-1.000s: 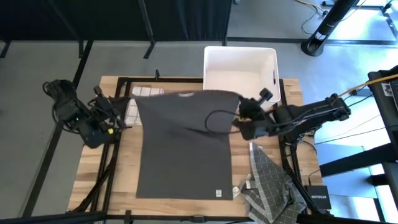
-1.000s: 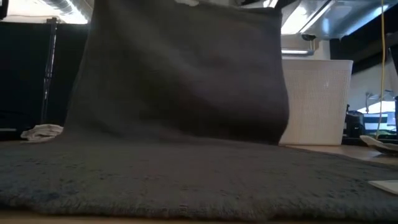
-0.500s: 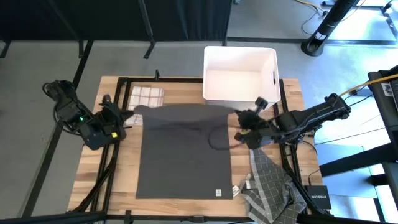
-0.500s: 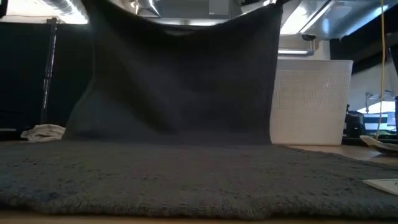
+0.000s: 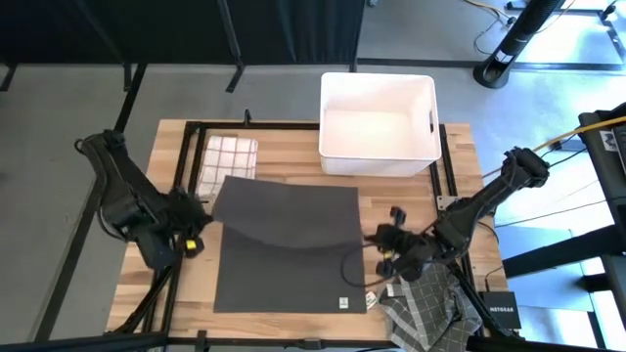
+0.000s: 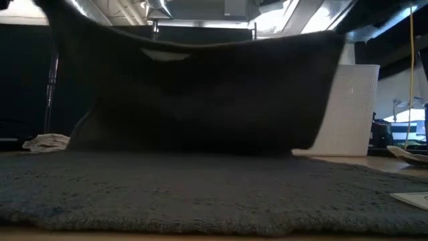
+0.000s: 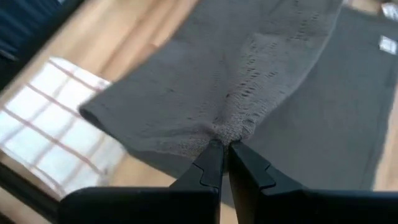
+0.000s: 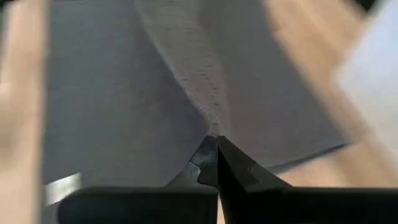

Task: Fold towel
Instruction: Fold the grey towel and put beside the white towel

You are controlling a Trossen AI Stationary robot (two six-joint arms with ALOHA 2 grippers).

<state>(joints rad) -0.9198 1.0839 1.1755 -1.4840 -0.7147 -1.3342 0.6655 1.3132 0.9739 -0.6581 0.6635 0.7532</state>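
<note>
The dark towel (image 5: 289,244) lies mid-worktop, its far edge lifted and carried toward the near edge. The left end effector (image 7: 222,163) and right end effector (image 8: 214,155) each pinch a corner. First fold is underway; laying down and further folds remain.

The towel (image 5: 289,244) is a dark grey, finely textured cloth lying on the middle of the wooden table, part-way through a fold. Its near half rests flat, with a small white label at the near right corner. Its far half is lifted and doubled back over the flat part, the raised edge sagging in a shallow curve between its two held corners.
</note>
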